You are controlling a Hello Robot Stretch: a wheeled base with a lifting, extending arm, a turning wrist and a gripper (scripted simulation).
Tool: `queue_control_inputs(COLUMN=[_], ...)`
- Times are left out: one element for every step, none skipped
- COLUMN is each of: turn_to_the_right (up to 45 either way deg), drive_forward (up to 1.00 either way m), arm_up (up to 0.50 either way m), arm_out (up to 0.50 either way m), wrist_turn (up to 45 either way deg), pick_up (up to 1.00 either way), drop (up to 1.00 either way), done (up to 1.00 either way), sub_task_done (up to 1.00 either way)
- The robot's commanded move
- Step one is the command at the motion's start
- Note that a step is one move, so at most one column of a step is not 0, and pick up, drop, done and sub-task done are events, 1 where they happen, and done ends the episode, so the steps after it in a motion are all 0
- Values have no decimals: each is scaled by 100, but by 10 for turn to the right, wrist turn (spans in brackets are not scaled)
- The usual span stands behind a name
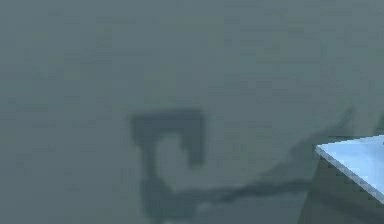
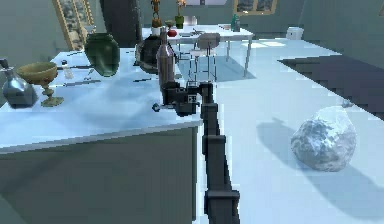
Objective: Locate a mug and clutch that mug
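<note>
The vase (image 2: 102, 52) is dark green, goblet (image 2: 42, 76) brass-gold, countertop (image 2: 95, 112) pale blue-white, rounded lump (image 2: 323, 138) mottled grey-white.

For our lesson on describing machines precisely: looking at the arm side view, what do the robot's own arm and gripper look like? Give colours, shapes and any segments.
The dark, square-sectioned arm is a long bar made of several block-like segments, with visible steps where one meets the next. At its far end is the small dark gripper, a compact blackish body. Its jaws are two thin dark prongs.
</note>
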Motion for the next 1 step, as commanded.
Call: queue_control_inputs(turn_to_the_right=[0], drive_forward=[0], arm_up=[10], arm_out=[0], wrist_turn=[0], pick_up=[0], drop=[0], done=[0], sub_task_done=[0])
